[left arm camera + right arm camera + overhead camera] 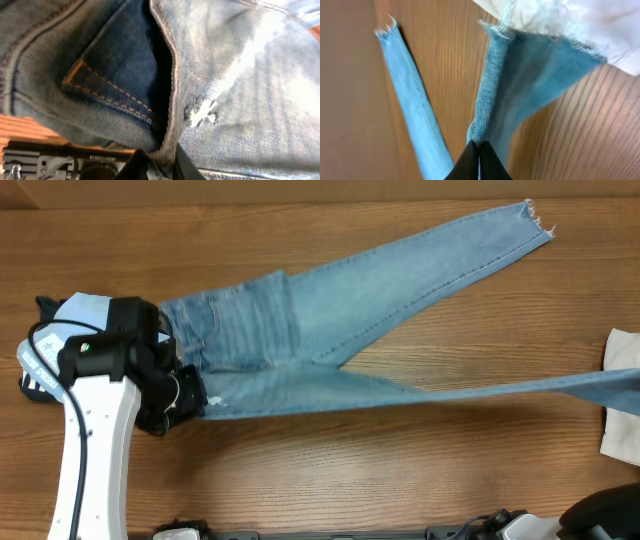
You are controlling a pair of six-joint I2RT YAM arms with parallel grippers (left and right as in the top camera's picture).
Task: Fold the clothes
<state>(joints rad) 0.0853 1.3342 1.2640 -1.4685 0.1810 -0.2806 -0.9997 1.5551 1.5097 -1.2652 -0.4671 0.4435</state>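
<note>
At the left edge of the wood-grain brown counter (pixel 300 480) a sky-blue shirt with white print (pixel 85 310) and a black garment (pixel 44 305) lie bunched together under the left arm, neither of them folded. Just beside them the left tool (pixel 159 165) is clenched on the waist edge of the long light-blue denim jeans (pixel 300 330), close to a stitched pocket and a small frayed tear. The jeans lie across the middle of the counter, opened in a V. One leg runs to the far right corner and ends in a frayed hem. The other is drawn taut toward the right edge. There the right tool (pixel 479 161) is clamped on that leg's edge, near its hem and lifted off the wood. A crumpled cream-white garment (pixel 622 425) lies at the right edge just beyond it. I judge the task to be at its start: both ends of the jeans are grasped, but no fold is made, the legs are not yet together, and three other pieces wait. The counter is flat, smooth and bare around the cloth; of the room nothing shows.
</note>
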